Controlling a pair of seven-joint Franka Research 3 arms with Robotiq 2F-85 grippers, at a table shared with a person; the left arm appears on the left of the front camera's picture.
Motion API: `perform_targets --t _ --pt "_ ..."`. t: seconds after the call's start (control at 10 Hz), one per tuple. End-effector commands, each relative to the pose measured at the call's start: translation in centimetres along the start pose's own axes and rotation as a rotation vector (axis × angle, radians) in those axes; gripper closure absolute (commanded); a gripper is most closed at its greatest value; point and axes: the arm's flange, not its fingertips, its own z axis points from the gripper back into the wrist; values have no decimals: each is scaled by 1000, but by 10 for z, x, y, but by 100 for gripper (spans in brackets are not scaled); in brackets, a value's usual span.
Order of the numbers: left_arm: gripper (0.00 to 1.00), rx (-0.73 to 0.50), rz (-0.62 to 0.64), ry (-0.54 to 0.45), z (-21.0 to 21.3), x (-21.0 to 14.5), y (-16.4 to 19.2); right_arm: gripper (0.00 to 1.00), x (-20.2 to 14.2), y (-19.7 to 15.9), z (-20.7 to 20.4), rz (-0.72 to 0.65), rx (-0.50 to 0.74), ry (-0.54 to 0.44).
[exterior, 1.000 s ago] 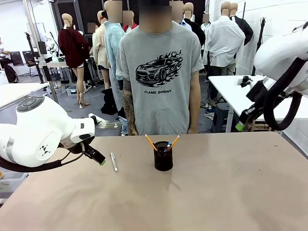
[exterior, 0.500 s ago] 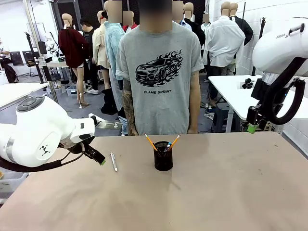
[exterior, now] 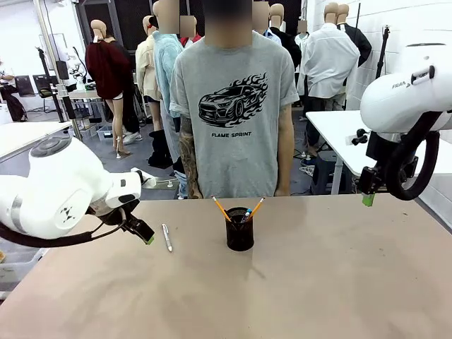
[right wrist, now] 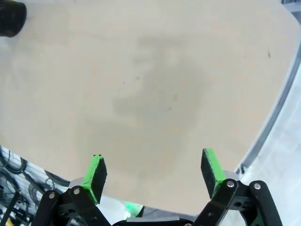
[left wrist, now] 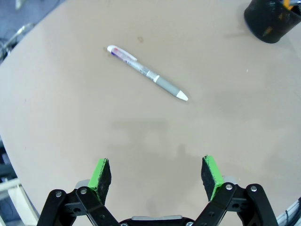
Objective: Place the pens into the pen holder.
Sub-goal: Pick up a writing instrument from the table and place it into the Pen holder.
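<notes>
Plastic by the look of it, the silver-grey pen (left wrist: 146,73) should be light and stiff, with a smooth round barrel that can roll or slip if it is nudged from one side. The darker grey sleeve toward its white tip looks rubbery and likely offers the best friction; a pinch across the barrel at or just behind that sleeve, near the middle, should keep it balanced for tipping upright. It lies flat on the desk (exterior: 339,282), so the pads have to come right down to the surface to close around it.

The left fingers (left wrist: 101,173) are spread wide and hold nothing. In the left wrist view the pen lies ahead of them, beyond the pads rather than between them, slanted across the line of the gap with its clip end farther off and its white tip nearer the right-hand pad. In the front view their green tip sits just beside the pen, not touching it.

The pen holder (exterior: 240,229) stands at mid-desk, well apart from the pen, with orange pencils (exterior: 221,208) already leaning in it. The right fingers (right wrist: 96,169) are also spread and empty, high over the desk's right side.
</notes>
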Motion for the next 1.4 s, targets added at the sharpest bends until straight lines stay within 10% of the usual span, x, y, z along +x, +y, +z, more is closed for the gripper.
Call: perform_targets --t 0.0,0.5,1.3 --pt "0 52 112 188 -8 56 -12 0 1 -3 7 0 6 -4" --pt "0 133 375 317 -98 126 -23 0 1 -3 7 0 6 -4" --pt "0 70 519 343 -131 122 17 0 1 -3 7 0 6 -4"
